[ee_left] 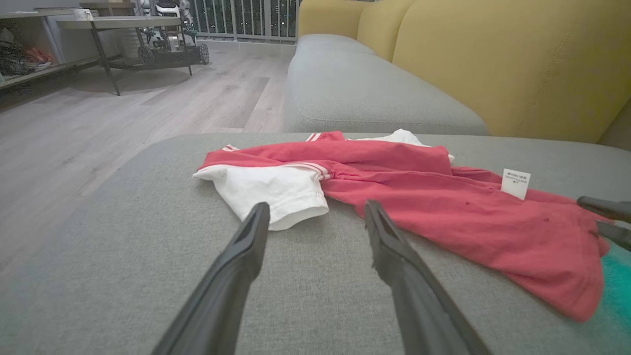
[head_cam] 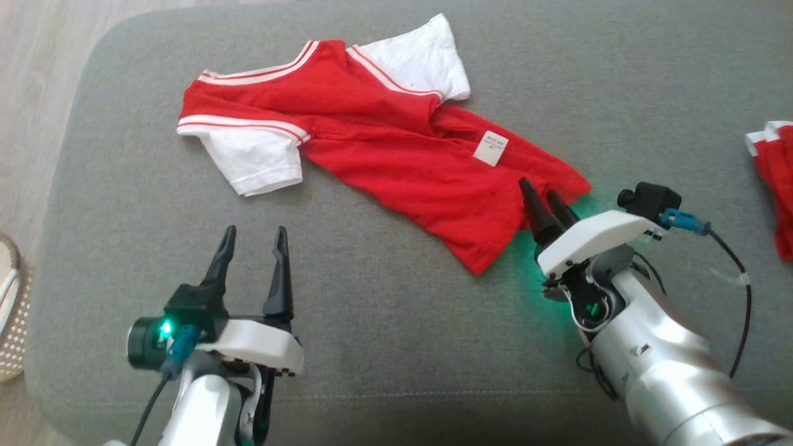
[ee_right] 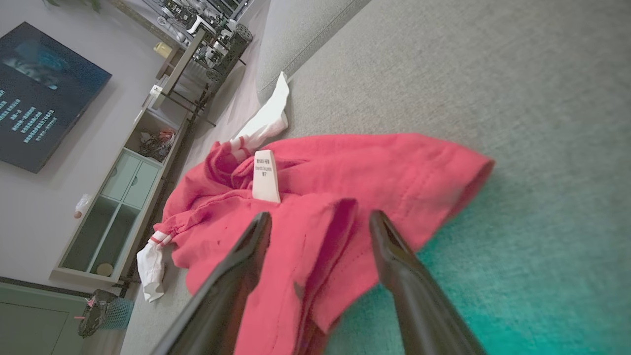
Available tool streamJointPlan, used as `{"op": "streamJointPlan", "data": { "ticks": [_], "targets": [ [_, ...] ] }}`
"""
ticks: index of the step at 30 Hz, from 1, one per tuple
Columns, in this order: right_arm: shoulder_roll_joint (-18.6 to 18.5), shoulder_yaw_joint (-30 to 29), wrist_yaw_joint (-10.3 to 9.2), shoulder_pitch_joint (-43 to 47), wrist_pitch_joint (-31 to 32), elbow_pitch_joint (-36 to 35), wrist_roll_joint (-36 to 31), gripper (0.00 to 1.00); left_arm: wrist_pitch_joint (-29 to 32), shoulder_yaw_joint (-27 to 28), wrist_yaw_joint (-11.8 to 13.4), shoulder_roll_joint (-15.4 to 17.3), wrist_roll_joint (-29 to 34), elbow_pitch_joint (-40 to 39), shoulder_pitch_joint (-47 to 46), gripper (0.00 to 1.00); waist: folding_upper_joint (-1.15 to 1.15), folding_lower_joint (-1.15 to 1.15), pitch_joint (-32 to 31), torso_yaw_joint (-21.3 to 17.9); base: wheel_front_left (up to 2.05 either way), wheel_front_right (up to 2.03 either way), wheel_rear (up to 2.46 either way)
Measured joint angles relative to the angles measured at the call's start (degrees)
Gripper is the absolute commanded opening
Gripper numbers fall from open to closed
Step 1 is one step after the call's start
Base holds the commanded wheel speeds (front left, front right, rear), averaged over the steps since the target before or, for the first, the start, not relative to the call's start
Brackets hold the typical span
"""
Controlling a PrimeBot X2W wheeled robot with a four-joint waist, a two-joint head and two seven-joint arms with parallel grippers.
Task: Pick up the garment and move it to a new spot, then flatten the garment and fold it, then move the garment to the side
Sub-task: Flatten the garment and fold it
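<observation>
You've got one red T-shirt with two white sleeves, lying rumpled across the far middle of the grey cushion. One white label shows toward its right end. Your left gripper is near left, spread wide and empty, apart from the shirt. Your right gripper is at the shirt's right hem, also spread wide, with red cloth between its two fingers but not clamped. One second red-and-white garment lies at the right edge.
</observation>
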Motion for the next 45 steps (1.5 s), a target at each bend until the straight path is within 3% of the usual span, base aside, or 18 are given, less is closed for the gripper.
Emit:
{"op": "streamJointPlan", "data": {
  "ticks": [3, 4, 6, 7, 13, 19, 26, 31, 36, 37, 38, 45],
  "targets": [
    [-0.04, 0.46, 0.00, -1.46, -0.01, 1.45, 1.21, 0.75, 0.00, -0.56, 0.01, -0.21, 0.01, 0.01, -0.01, 1.00, 0.00, 0.00, 0.55, 0.70, 0.00, 0.00, 0.00],
    [-0.04, 0.63, 0.00, -1.89, -0.02, 1.90, 1.42, 0.48, 0.00, -0.60, 0.01, -0.27, 0.01, 0.01, -0.01, 1.00, 0.00, 0.00, 0.68, 0.89, 0.00, 0.00, 0.00],
    [-0.09, 1.05, 0.00, -2.50, -0.30, 2.52, 1.63, 0.23, 0.00, -0.59, 0.04, -0.31, 0.11, 0.01, -0.01, 1.00, 0.00, 0.00, 0.82, 1.14, 0.00, 0.00, 0.00],
    [-0.10, 1.26, 0.00, -2.77, -0.53, 2.67, 1.63, 0.00, 0.00, -0.54, 0.04, -0.32, 0.16, 0.00, -0.01, 1.00, 0.00, 0.00, 0.86, 1.17, 0.00, 0.00, 0.00],
    [-0.87, 4.04, 0.00, -2.96, -1.77, -0.03, 2.00, 0.00, 0.00, 1.37, 0.02, -0.26, 0.60, 1.07, -0.14, 1.00, 0.00, 0.00, 0.99, -0.02, 0.00, 0.00, 0.00],
    [-4.22, 7.19, 0.00, -1.58, -2.89, -6.17, 1.04, 0.00, 0.10, 6.98, -0.59, 0.43, -2.86, 5.27, -4.63, 1.00, 0.00, 0.00, 1.50, -2.41, 0.00, 0.00, 0.00],
    [-5.26, 9.69, 0.00, 1.51, -3.12, -12.69, 0.67, 0.00, 11.69, 12.11, -3.07, 3.59, -10.16, 17.61, -16.30, 1.00, 0.00, 0.00, 3.73, -6.07, 0.00, 0.00, 0.00],
    [-4.85, 10.26, 0.00, 1.29, -3.38, -15.74, 0.11, 0.00, 17.67, 12.38, -2.90, 5.61, -10.54, 26.53, -22.14, 1.00, 0.00, 0.00, 6.03, -8.44, 0.00, 0.00, 0.00],
    [-4.32, 10.57, 0.00, 1.08, -3.41, -16.26, -0.90, 0.00, 19.16, 12.25, -1.64, 6.39, -9.89, 30.40, -24.36, 1.00, 0.00, 0.00, 7.62, -9.91, 0.00, 0.00, 0.00],
    [-4.31, 10.53, 0.00, 0.90, -3.49, -16.33, -1.03, 0.00, 19.14, 12.30, -1.75, 6.41, -10.11, 30.70, -25.16, 0.80, 0.00, 0.00, 7.95, -10.14, 0.00, 0.00, 0.00],
    [-4.33, 10.38, 0.00, 0.69, -3.56, -16.36, -1.04, 0.00, 18.82, 12.36, -2.02, 6.41, -10.26, 30.92, -25.83, 0.03, 0.00, 0.00, 8.20, -10.30, 0.00, 0.00, 0.00],
    [-5.61, 7.98, 0.00, 0.63, -3.59, -17.55, -2.87, 0.00, 15.11, 13.76, -5.64, 4.58, -14.43, 32.20, -26.42, 0.00, 0.00, 0.00, 7.34, -9.87, 0.00, 0.00, 0.00]
  ]
}}
